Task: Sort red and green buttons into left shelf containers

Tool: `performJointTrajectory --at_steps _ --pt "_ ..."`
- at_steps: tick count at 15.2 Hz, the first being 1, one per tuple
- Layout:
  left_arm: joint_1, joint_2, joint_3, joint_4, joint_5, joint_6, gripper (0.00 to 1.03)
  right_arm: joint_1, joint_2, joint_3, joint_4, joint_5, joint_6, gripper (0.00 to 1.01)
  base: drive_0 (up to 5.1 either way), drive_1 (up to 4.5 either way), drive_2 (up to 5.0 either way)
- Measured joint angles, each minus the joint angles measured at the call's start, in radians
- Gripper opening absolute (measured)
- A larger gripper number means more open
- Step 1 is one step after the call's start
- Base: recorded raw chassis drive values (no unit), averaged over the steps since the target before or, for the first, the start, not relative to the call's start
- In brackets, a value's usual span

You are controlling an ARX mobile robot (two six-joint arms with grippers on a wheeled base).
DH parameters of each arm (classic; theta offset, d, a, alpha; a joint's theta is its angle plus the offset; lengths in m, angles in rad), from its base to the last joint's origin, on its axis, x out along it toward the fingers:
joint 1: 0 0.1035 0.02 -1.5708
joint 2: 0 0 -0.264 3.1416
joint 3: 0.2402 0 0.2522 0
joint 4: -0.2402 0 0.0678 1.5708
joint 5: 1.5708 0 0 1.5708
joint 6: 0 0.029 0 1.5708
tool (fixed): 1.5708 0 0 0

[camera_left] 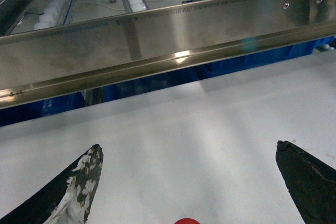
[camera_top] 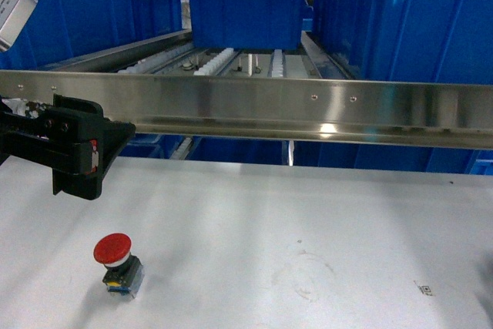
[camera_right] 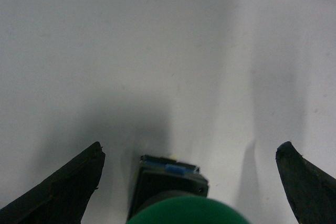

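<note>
The red button (camera_top: 113, 250) stands on the white table at the front left, its red mushroom cap on a black-and-blue body. My left gripper (camera_top: 108, 140) hovers above and behind it, open and empty. In the left wrist view only the cap's top edge (camera_left: 186, 221) shows at the bottom, between the spread fingers (camera_left: 86, 177). The green button (camera_right: 186, 212) lies on the table between the fingers of my open right gripper (camera_right: 189, 150), its dark body (camera_right: 168, 179) pointing away. A left shelf container (camera_top: 85, 9) sits behind the rail.
A steel rail (camera_top: 293, 105) runs across in front of the roller shelf (camera_top: 223, 59). More blue bins stand on the shelf at the middle (camera_top: 246, 13) and right (camera_top: 408, 21). A small printed marker (camera_top: 424, 289) lies on the table at the right.
</note>
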Motion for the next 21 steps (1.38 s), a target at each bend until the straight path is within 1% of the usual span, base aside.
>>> performJointTrajectory --at_steps 2,7,9,11,12,13,15,17,19,21 --pt "0.000 0.000 0.000 0.000 0.000 0.000 0.98 -0.004 0.009 0.028 0.023 0.004 0.001 0.98 0.0 0.00 0.0" --pt "0.000 0.000 0.000 0.000 0.000 0.000 0.98 -0.005 0.037 0.074 0.012 0.006 0.006 0.98 0.0 0.00 0.0" --pt "0.000 0.000 0.000 0.000 0.000 0.000 0.98 -0.005 0.042 0.080 0.011 0.006 0.009 0.84 0.0 0.00 0.0" --pt "0.000 0.000 0.000 0.000 0.000 0.000 0.98 -0.006 0.042 0.085 0.015 0.003 0.010 0.66 0.0 0.00 0.0" --pt "0.000 0.000 0.000 0.000 0.000 0.000 0.98 -0.005 0.042 0.085 0.023 0.002 0.010 0.55 0.0 0.00 0.0" --pt "0.000 0.000 0.000 0.000 0.000 0.000 0.98 -0.005 0.042 0.085 0.026 0.002 0.010 0.47 0.0 0.00 0.0" --pt "0.000 0.000 0.000 0.000 0.000 0.000 0.98 -0.005 0.042 0.085 0.028 0.002 0.013 0.29 0.0 0.00 0.0" --pt "0.000 0.000 0.000 0.000 0.000 0.000 0.98 -0.005 0.041 0.081 0.029 0.002 0.014 0.29 0.0 0.00 0.0" --pt "0.000 0.000 0.000 0.000 0.000 0.000 0.98 -0.005 0.028 0.052 0.049 -0.008 0.025 0.29 0.0 0.00 0.0" --pt "0.000 0.000 0.000 0.000 0.000 0.000 0.98 -0.004 -0.003 0.014 0.076 -0.035 0.061 0.29 0.0 0.00 0.0"
